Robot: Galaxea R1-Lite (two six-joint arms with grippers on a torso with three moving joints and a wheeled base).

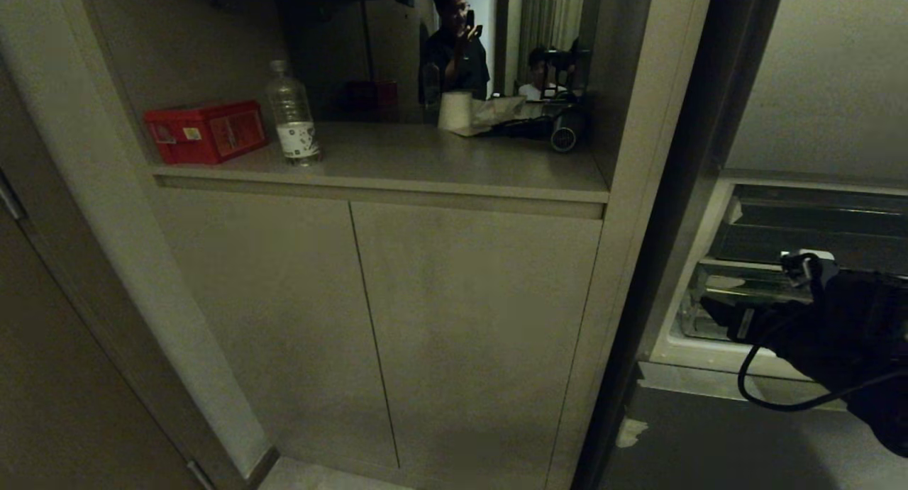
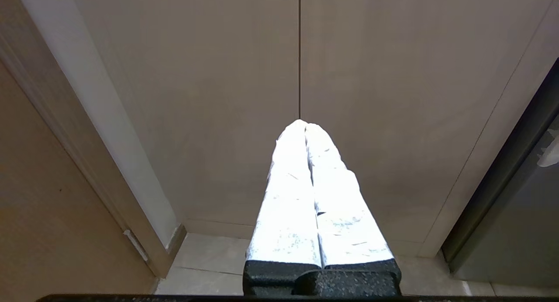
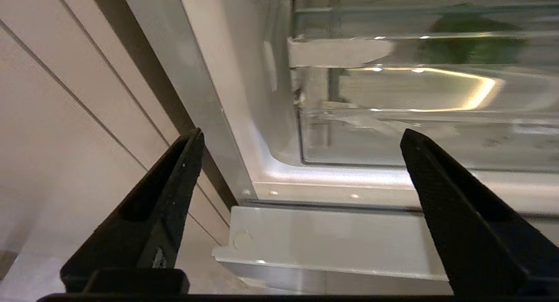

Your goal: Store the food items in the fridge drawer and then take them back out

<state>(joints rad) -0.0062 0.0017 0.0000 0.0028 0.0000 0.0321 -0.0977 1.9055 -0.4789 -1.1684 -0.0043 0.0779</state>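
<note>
The fridge stands open at the far right of the head view. Low inside it is the clear plastic fridge drawer [image 1: 709, 295] [image 3: 393, 133], pushed in, its transparent front facing me. My right gripper [image 1: 715, 313] [image 3: 301, 133] hangs just in front of the drawer's left end, open, with nothing between its black fingers [image 3: 174, 184]. A blurred green shape [image 3: 467, 44] shows through the clear plastic higher up; what it is I cannot tell. My left gripper [image 2: 302, 123] is parked low, shut, its white-taped fingers pointing at the cabinet doors.
A cabinet [image 1: 425, 320] with a niche fills the left and middle. In the niche are a red box [image 1: 206, 130], a water bottle [image 1: 292, 114], a paper roll [image 1: 455, 110] and a hair dryer [image 1: 560, 132]. Under the drawer juts a lower fridge front [image 3: 332, 236].
</note>
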